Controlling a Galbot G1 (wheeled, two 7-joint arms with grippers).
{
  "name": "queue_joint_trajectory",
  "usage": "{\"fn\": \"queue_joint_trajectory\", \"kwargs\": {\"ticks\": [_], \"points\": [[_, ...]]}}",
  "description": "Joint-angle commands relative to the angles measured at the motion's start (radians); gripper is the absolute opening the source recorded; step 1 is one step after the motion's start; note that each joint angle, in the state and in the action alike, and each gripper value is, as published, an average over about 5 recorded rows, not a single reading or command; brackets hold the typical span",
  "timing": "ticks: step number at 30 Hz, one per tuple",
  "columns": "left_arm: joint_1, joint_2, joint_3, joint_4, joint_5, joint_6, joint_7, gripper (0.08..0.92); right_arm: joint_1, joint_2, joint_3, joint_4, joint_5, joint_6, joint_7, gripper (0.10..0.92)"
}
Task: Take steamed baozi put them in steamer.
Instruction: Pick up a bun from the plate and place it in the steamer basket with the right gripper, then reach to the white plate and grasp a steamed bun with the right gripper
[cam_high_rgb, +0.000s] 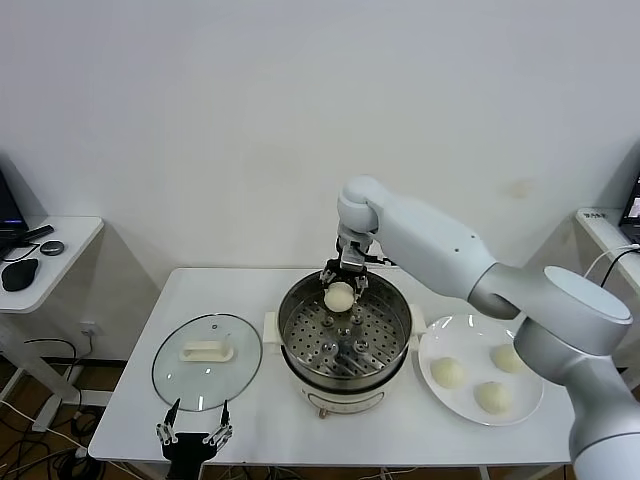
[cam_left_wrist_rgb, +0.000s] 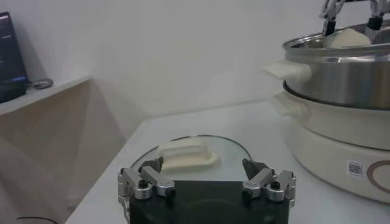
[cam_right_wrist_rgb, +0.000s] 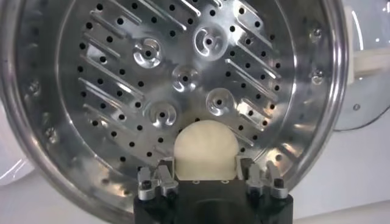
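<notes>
Round glass lid (cam_high_rgb: 207, 375) with a white handle (cam_high_rgb: 207, 351), flat on the white table (cam_high_rgb: 200, 290), just ahead of the left gripper (cam_high_rgb: 199, 410). White plate (cam_high_rgb: 470, 335) on the same table, near the right gripper (cam_high_rgb: 342, 285), on its right. Side desk (cam_high_rgb: 60, 240) with a black mouse (cam_high_rgb: 19, 274), well off to the left.

The right arm (cam_high_rgb: 470, 265) is reaching in from the right side, its white upper link slanting across and its wrist bending downward. The right gripper (cam_high_rgb: 341, 283) is pointing down, its fingers (cam_right_wrist_rgb: 159, 181) standing apart on either side of a bun, with the pads touching the dough. The left gripper (cam_high_rgb: 194, 434) is waiting low at the near edge, palm forward, its fingers (cam_left_wrist_rgb: 144, 182) spreading wide and holding nothing.
</notes>
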Motion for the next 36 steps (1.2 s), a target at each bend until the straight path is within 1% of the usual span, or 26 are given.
{"fn": "queue_joint_trajectory", "kwargs": {"ticks": [1, 4, 7, 9, 14, 18, 21, 24, 28, 32, 36], "points": [[0.000, 0.001, 0.001, 0.006, -0.004, 0.001, 0.000, 0.823, -0.015, 0.000, -0.015, -0.016, 0.036, -0.040, 0.011, 0.764], [0.000, 0.001, 0.001, 0.008, -0.003, 0.001, 0.000, 0.823, -0.007, -0.017, -0.017, 0.000, 0.076, -0.072, 0.012, 0.812], [0.002, 0.001, 0.001, 0.005, -0.003, 0.001, 0.001, 0.823, 0.021, -0.062, -0.024, 0.062, 0.168, -0.137, 0.009, 0.821], [0.004, 0.003, 0.001, 0.002, -0.002, 0.002, 0.002, 0.823, 0.054, -0.108, -0.024, 0.138, 0.242, -0.213, 0.001, 0.822], [0.003, 0.007, 0.003, -0.001, -0.002, 0.005, 0.007, 0.823, 0.180, -0.266, -0.003, 0.302, 0.392, -0.505, 0.001, 0.823], [-0.005, 0.011, 0.003, 0.000, -0.004, 0.009, 0.012, 0.823, 0.276, -0.392, 0.000, 0.349, 0.496, -0.730, 0.012, 0.823], [-0.012, 0.017, 0.004, 0.003, -0.007, 0.011, 0.014, 0.823, 0.300, -0.481, -0.010, 0.379, 0.541, -0.910, 0.007, 0.823], [-0.014, 0.026, 0.007, 0.003, -0.009, 0.012, 0.016, 0.823, 0.282, -0.593, -0.032, 0.425, 0.552, -1.053, -0.007, 0.823], [-0.015, 0.036, 0.008, 0.000, -0.015, 0.014, 0.020, 0.823, 0.212, -0.749, -0.058, 0.519, 0.508, -1.173, -0.025, 0.823], [-0.015, 0.042, 0.005, -0.002, -0.026, 0.020, 0.024, 0.823, 0.086, -0.840, -0.013, 0.596, 0.422, -1.215, -0.039, 0.823], [-0.012, 0.044, -0.003, -0.002, -0.037, 0.024, 0.026, 0.823, -0.079, -0.866, 0.086, 0.636, 0.337, -1.208, -0.038, 0.823]]}}
